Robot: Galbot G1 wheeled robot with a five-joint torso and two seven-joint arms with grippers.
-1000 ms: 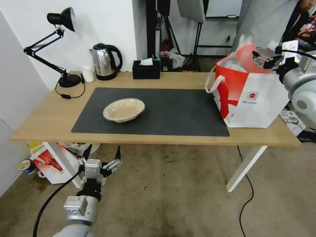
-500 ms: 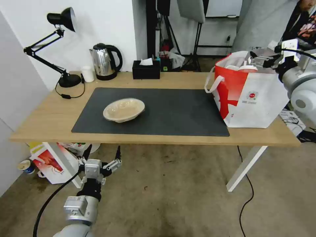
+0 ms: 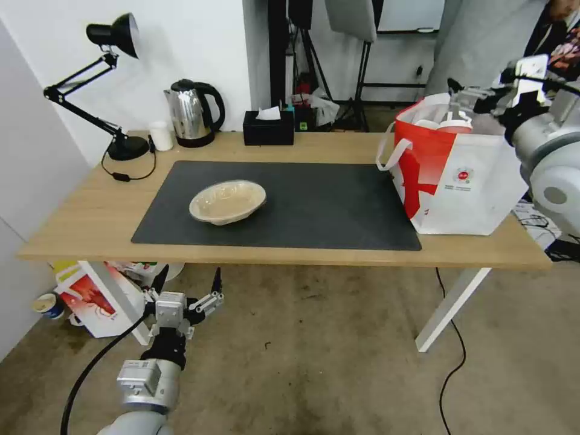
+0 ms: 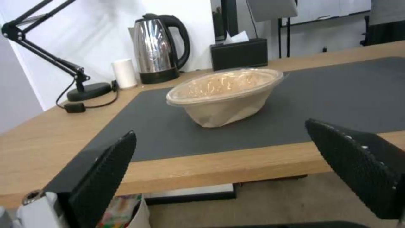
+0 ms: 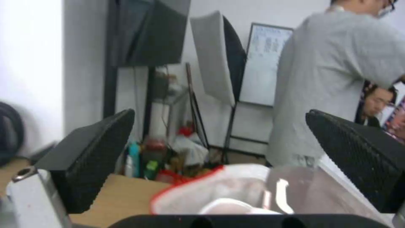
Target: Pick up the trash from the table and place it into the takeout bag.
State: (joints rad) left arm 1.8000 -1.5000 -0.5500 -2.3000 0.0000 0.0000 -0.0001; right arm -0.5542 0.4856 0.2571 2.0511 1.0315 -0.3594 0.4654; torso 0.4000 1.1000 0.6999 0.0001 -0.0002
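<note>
Landmark for all places: the table (image 3: 78,223), long, light wood, white legs, carrying a large dark grey mat (image 3: 314,205).

1. Left gripper (image 3: 188,289). Nearest item, low in front of the table's near edge at the robot's left, slightly above tabletop height. Fingers spread wide, nothing between them. Its wrist view looks across the near edge at the dish, with both black fingers (image 4: 105,172) far apart.

2. Small red-and-white bag (image 3: 90,299). On the floor under the table's left end, beside the white leg.

3. Shallow beige dish (image 3: 228,202). On the mat, left of the table's middle, upright, well apart from both grippers.

4. Takeout bag (image 3: 465,181). Standing on the table's right end, partly on the mat's right edge, mouth open, red side panel facing left, white loop handle hanging there.

5. Red drink cup (image 3: 454,126). Inside the bag, white lid showing at the mouth; another white rim lies just beside it.

6. Right gripper (image 3: 468,95). Above the bag's open mouth at the table's far right, released, holding nothing, clear of the cup.

7. Back edge of the table, left to right: black desk lamp (image 3: 112,36), small white cup (image 3: 161,135), steel kettle (image 3: 192,113), black tissue box (image 3: 268,127).
</note>
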